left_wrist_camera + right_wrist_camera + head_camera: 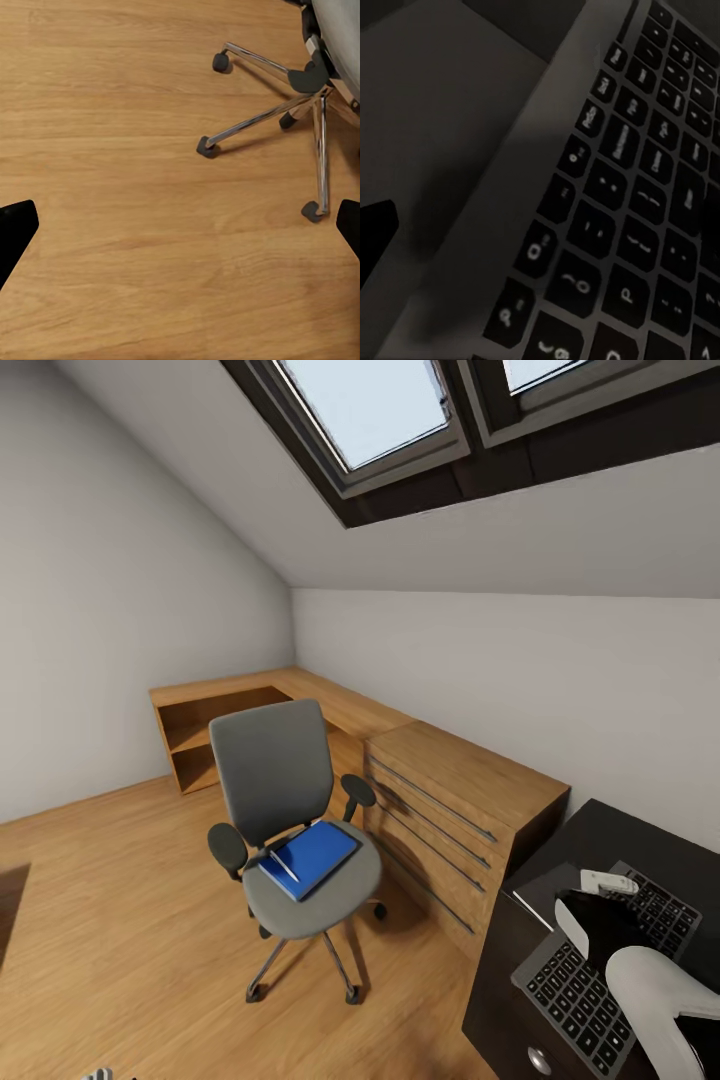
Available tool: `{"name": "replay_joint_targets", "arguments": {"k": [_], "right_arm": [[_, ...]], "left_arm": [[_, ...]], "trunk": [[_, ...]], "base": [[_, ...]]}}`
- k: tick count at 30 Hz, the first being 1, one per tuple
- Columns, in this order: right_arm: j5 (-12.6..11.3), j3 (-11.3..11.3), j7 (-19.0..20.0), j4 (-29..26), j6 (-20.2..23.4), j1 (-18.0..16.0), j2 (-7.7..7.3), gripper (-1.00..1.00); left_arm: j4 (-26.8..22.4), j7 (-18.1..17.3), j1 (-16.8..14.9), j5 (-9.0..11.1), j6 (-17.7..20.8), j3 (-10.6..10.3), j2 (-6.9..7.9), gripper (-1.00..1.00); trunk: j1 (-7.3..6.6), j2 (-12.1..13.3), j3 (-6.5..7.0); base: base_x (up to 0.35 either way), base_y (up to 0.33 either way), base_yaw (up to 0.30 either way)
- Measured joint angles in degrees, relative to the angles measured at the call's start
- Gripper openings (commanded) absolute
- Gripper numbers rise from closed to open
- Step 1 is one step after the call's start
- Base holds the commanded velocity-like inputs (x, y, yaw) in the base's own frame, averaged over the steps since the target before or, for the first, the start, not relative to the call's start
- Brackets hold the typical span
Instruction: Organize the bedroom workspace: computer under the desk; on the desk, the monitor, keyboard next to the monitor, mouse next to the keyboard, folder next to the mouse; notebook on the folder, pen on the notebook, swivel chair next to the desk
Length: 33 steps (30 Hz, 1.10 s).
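Right gripper (540, 247) sits low over the slim dark-grey keyboard with black keys (600, 970); one dark fingertip (376, 232) shows at the edge of the wrist view, the other is out of frame, so whether the jaws are apart or closed cannot be told, and no grasp is visible. Head view: the white right arm comes in over the keyboard, which lies on the glossy black desk top (610, 835) close to its near edge. Left gripper (180, 229) hangs released over the wood-plank floor (112, 112), both black fingertips spread wide at the edges of its wrist view with nothing between them, the chrome five-star base (300, 105) of the chair close by. Grey-upholstered swivel chair with black armrests (275, 770) stands out on the floor, in front of a light-wood chest of drawers (455, 800), apart from the desk. Flat bright-blue folder (310, 857) lies on the seat, with a thin white pen (283, 865) on top; a grey edge beside it may be the notebook, too small to be sure. Judgement: keyboard looks placed. Left to do: folder, notebook and pen onto the desk, chair moved next to it. Monitor, mouse and computer not checkable here.
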Motion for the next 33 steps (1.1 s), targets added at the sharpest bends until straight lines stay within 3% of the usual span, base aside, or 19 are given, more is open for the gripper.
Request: {"name": "replay_joint_targets", "arguments": {"k": [10,21,33], "right_arm": [[-0.2,-0.2,0.1,-0.7,-0.9,0.0,-0.03,1.0],[-0.3,-0.2,0.1,-0.7,-6.6,0.0,-0.09,1.0],[-0.4,-0.3,0.2,-0.6,-6.8,0.0,-0.12,1.0]], "left_arm": [[1.6,0.0,0.0,-0.2,-0.2,-0.2,-0.07,1.0],[2.1,0.0,0.0,-0.3,-0.2,-0.5,-0.15,1.0],[3.6,-0.2,0.0,-0.5,-0.2,-0.7,-0.15,1.0]], "trunk": [[0.0,0.0,0.0],[0.0,0.0,0.0],[-0.01,0.0,0.0]], "base": [[0.0,-0.123,0.0],[0.0,-0.035,0.0],[0.121,0.0,0.0]]}}
